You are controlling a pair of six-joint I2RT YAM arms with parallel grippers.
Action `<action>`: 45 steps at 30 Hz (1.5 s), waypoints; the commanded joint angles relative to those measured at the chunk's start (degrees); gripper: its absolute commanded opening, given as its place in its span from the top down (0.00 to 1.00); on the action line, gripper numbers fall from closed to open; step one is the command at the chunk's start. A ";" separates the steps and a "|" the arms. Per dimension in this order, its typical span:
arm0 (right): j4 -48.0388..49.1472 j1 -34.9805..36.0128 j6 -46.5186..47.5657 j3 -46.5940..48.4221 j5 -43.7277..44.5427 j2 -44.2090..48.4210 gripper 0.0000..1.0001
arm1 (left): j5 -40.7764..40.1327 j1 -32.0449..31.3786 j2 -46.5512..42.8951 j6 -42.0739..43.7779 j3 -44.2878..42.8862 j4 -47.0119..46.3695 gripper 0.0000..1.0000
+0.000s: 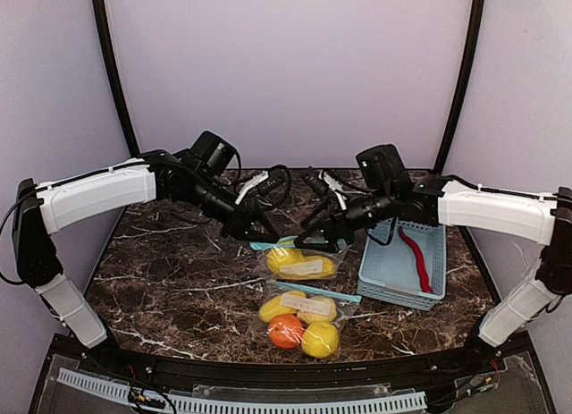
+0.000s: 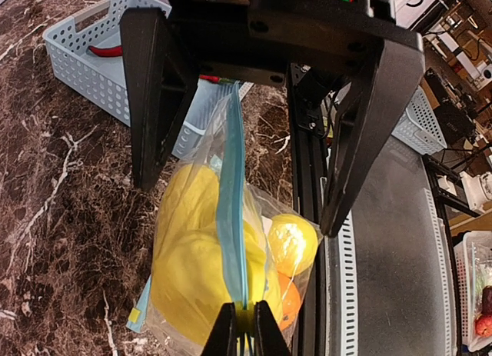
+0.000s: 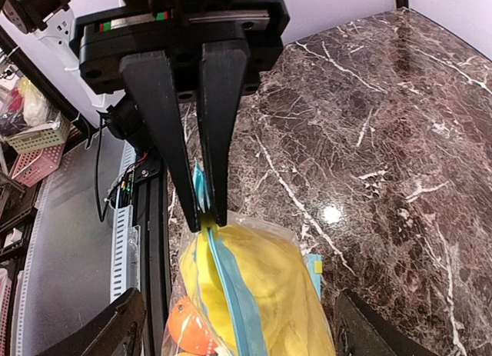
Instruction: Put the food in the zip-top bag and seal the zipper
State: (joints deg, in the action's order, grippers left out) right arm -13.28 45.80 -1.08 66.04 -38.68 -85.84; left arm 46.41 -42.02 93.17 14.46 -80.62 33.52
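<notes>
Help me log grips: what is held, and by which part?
Left gripper pinches the zip-top bag by its blue zipper strip; right gripper is open, holding nothing.

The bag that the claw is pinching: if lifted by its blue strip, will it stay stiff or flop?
Probably flop: the bag has clear film wrinkling around the yellow food. It would likely hang heavy from the blue strip that the left claw pinches, since food fills it. The shiny film may slip.
</notes>
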 commanded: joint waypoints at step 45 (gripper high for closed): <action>6.17 2.65 -5.68 0.12 -1.50 -5.83 1.00 | -0.30 0.02 -8.86 -8.54 10.63 -9.33 0.04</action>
State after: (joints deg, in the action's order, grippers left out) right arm -8.16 49.41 -5.91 65.95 -36.53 -91.92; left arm 46.41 -42.17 87.11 6.61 -72.71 26.46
